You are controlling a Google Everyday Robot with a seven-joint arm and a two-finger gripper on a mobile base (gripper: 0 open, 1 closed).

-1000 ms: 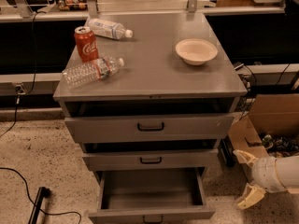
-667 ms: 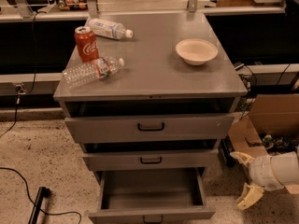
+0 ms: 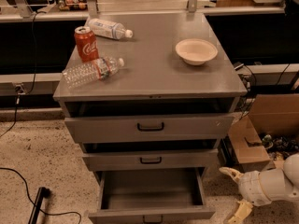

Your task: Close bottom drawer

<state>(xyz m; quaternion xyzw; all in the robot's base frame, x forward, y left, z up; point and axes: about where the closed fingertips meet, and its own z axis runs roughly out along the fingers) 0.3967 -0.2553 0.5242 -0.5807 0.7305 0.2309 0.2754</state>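
The bottom drawer [image 3: 150, 213] of the grey metal cabinet is pulled far out, its empty inside showing, with a small dark bar handle at the front centre by the lower frame edge. The mid-width drawer [image 3: 150, 160] and the widest top drawer [image 3: 149, 127] above it stand slightly out. My gripper [image 3: 235, 192] is low at the right of the cabinet, beside the bottom drawer's right side and apart from it. Its two cream fingers are spread open and hold nothing.
On the cabinet top [image 3: 154, 73] stand a red soda can [image 3: 86, 43], two plastic bottles [image 3: 93, 70] [image 3: 110, 29] lying down, and a white bowl [image 3: 196, 51]. A cardboard box [image 3: 261, 129] sits on the floor at right. A black cable and dark pole [image 3: 37, 204] lie at left.
My gripper and arm have shifted slightly left toward the cabinet. The drawers have not moved.
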